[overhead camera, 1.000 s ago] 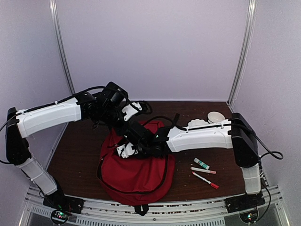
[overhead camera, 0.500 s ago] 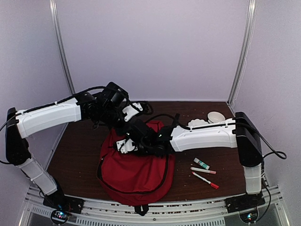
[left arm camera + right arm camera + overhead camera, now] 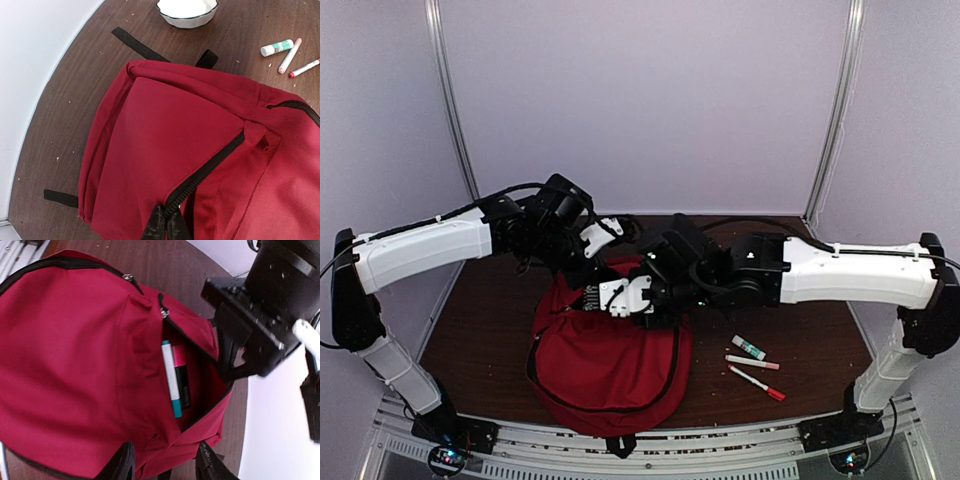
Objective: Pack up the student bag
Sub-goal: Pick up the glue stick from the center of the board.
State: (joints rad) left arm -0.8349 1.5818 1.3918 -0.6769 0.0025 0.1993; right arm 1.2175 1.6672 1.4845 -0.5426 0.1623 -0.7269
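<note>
On the brown desk (image 3: pixel 490 320), near the middle front, the red backpack (image 3: pixel 605 375), lying flat with black straps splayed out from under it; top pocket unzipped and held agape; clamped tight on the black zipper edge of that pocket, the left end effector (image 3: pixel 165 227); above the opening, the right end effector (image 3: pixel 165 462), jaws partly apart, holding nothing; inside the pocket, a white marker with a teal cap (image 3: pixel 171 385) touching a pink-and-black marker (image 3: pixel 181 377), both lengthwise; right of the bag on the desk, a green-capped glue stick (image 3: pixel 748 347), a pink marker (image 3: pixel 752 362) and a red marker (image 3: pixel 756 383), close together; farther back, a white scalloped bowl (image 3: pixel 187 10).
</note>
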